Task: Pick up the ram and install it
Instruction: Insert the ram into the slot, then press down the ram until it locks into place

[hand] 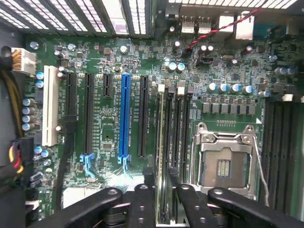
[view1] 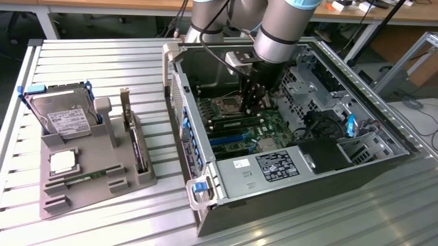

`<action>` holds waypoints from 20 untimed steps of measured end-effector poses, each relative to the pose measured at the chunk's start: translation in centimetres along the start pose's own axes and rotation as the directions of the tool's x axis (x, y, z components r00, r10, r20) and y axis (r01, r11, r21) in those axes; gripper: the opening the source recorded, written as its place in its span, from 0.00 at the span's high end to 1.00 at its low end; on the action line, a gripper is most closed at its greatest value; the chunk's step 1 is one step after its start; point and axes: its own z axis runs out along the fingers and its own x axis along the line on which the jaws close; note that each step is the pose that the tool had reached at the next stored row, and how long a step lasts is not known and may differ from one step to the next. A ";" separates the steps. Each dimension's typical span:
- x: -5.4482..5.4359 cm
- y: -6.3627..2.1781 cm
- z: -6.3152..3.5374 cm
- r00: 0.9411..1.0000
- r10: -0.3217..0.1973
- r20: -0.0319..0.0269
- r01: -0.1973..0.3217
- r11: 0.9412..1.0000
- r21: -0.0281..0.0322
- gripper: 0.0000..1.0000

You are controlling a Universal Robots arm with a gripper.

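Observation:
My gripper reaches down inside the open computer case, over the motherboard. In the wrist view its black fingers are closing on the ram. The ram is a thin green stick seen edge-on. It stands upright along a memory slot, between the black expansion slots and the open processor socket. In the exterior view the ram shows in front of the gripper. A second green stick lies in the grey holder outside the case.
The grey holder also carries a hard drive, a dark expansion card and a square silver processor chip. A blue slot, further memory slots and cables surround the work spot. Case walls close in on all sides.

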 end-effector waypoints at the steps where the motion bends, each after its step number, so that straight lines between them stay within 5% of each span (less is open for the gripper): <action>1: 0.0 0.01 -0.53 1.000 0.000 -0.002 0.000 1.000 0.000 0.89; 3: 0.0 -0.07 -0.80 1.000 0.000 -0.003 0.000 1.000 0.000 0.89; 8: 0.2 -4.97 -0.90 1.000 0.000 -0.001 0.000 0.999 -0.044 0.89; 11: 0.3 -7.26 -0.93 1.000 0.000 -0.001 0.000 0.998 -0.061 0.89; 15: 0.4 -9.94 -1.02 1.000 0.000 0.000 0.000 0.997 -0.073 0.89; 20: 0.4 -9.93 -1.04 1.000 0.000 0.000 0.000 0.997 -0.073 0.89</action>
